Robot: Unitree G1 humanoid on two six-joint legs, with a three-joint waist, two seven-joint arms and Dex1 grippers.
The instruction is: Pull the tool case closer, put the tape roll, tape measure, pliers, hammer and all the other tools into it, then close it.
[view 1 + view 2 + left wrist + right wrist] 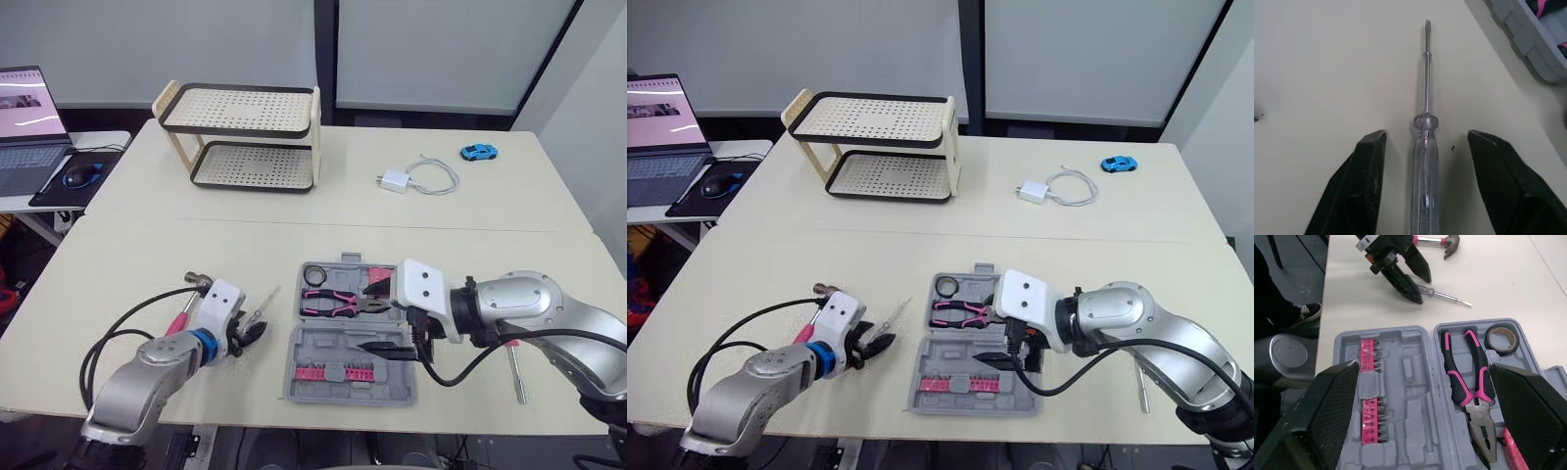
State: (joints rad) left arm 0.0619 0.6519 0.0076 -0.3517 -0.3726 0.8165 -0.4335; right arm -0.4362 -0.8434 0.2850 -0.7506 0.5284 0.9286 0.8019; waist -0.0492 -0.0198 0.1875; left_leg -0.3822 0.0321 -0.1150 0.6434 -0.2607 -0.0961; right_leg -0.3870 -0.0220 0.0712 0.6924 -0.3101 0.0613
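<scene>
The grey tool case [323, 387] lies open near the front edge of the table. In it are pink-handled pliers [1469, 382], a tape roll [1501, 339] and a strip of pink bits [1371, 406]. My right gripper [384, 315] hovers open just above the case, holding nothing. Left of the case lies a clear-handled screwdriver [1425, 147]. My left gripper [1426, 134] is open with one finger on each side of its handle, not touching. A pink-handled hammer [188, 302] rests just left of that gripper. A metal-shafted tool [516, 374] lies right of the case, partly under my right arm.
A two-tier perforated rack [245, 137] stands at the back of the table. A white charger with cable [397, 180] and a blue toy car [478, 152] lie at the back right. A laptop [24, 117] and a mouse [83, 174] sit on a side desk to the left.
</scene>
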